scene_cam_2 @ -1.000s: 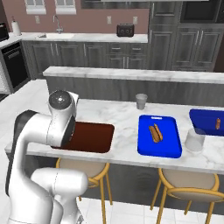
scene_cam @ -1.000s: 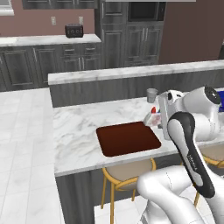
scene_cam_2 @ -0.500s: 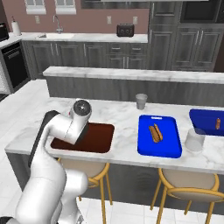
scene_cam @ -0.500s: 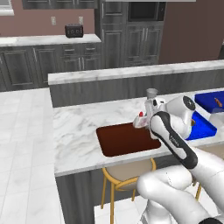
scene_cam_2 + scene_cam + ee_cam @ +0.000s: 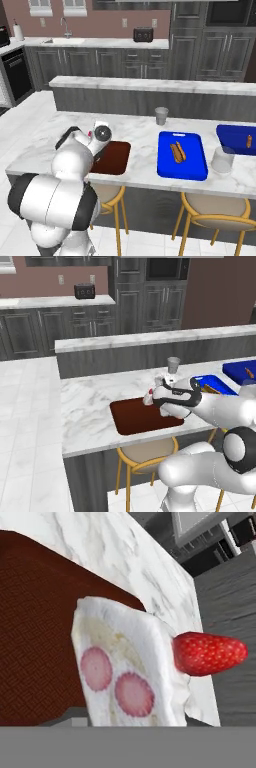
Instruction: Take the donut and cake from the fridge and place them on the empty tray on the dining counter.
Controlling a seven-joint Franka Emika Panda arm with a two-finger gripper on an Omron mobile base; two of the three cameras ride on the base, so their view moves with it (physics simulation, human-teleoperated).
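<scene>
No writing or label can be read anywhere. In the hand view the cake (image 5: 125,672), a white slice with a strawberry on top, is very close to the camera, above the empty tray (image 5: 35,637) and the marble tabletop (image 5: 130,557). The fingers themselves are hidden there, but they seem to be grasping the cake. The left base view shows the gripper (image 5: 151,397) over the tray's far edge. The right base view shows a blue tray (image 5: 182,155) with a hot dog (image 5: 176,152), a grey cup (image 5: 161,115) and a glass (image 5: 222,159).

Nothing to read anywhere here: no words, labels, brands or numbers come through in any view. The dark reddish-brown rectangular tray (image 5: 142,416) is plain, and the blue rectangular tray (image 5: 182,155) carries no markings either.
</scene>
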